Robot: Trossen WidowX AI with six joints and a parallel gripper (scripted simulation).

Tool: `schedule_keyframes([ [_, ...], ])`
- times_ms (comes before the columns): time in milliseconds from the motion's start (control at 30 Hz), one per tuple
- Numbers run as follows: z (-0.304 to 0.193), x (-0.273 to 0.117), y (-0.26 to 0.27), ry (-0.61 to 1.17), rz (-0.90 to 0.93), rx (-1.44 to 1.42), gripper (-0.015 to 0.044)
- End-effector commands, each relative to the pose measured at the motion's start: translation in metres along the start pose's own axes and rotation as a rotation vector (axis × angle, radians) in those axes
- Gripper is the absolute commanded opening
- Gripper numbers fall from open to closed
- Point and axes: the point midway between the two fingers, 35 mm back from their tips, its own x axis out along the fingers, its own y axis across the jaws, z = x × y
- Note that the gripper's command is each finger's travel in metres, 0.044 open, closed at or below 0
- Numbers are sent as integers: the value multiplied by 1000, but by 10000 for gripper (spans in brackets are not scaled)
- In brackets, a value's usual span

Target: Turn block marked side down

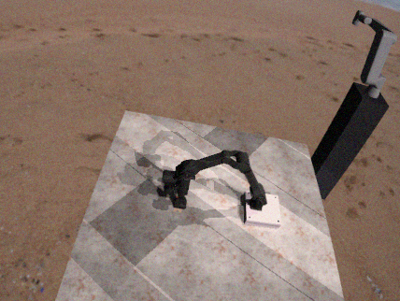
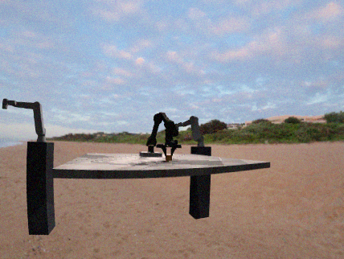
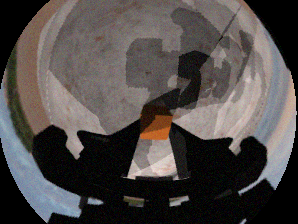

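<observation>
On a marble-patterned table point(image 1: 187, 262) point(image 2: 161, 173) point(image 3: 95, 55) above sand, we are gripping the orange block point(image 2: 169, 158) point(image 3: 156, 128) at the tabletop, our gripper point(image 2: 169, 156) point(image 3: 154, 121) part-open around it.

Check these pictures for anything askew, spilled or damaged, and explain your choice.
Nothing stands out: the gripper grips the orange block, and the arm's white base plate lies flat on the table. No spill shows.
</observation>
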Motion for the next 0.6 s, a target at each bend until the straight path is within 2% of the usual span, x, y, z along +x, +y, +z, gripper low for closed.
schedule_keyframes([
  [0,0,0,0,0,2,-4,64],
  [100,0,-11,0,-1,2,-4,0],
  [233,0,-30,0,-1,2,-4,0],
  [567,2,-27,1,-62,1,-6,0],
])
